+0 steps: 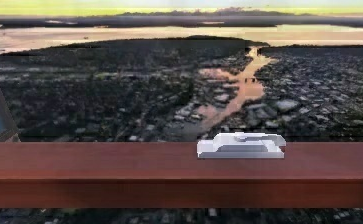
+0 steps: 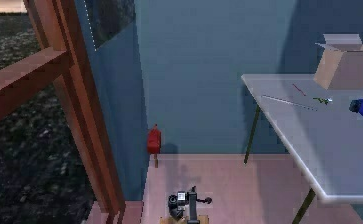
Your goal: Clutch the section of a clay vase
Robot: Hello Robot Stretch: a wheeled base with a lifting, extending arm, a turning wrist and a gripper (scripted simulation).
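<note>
Jaws sit at the near edge of the arm side view, just left of the dark arm [image 2: 197, 214]. Only bare pinkish floor [image 2: 239, 185] lies around and behind them, so they have hold of nothing; how they are set cannot be told.

Farther out and a little to the left, a small red object [image 2: 155, 140] stands at the foot of the blue wall [image 2: 199, 70], well apart from the jaws. It may be the clay vase section, but it is too small to tell its shape.

To the right, a pale grey worktop [image 2: 309, 145] on thin legs carries an open cardboard box [image 2: 341, 64] at its far end. Nearer than the box lie a thin rod [image 2: 289, 100] and a blue item [image 2: 362, 104] at the picture's right edge. At the left, a red-brown wooden frame [image 2: 67, 90] stands with dark stony ground [image 2: 19, 150] beyond it.

In the forward view, a red-brown wooden ledge [image 1: 89, 172] runs across the near part, and a flat white-grey object [image 1: 241, 146] rests on it, right of middle. Beyond lies a landscape [image 1: 139, 90] of dark ground and pinkish water.
</note>
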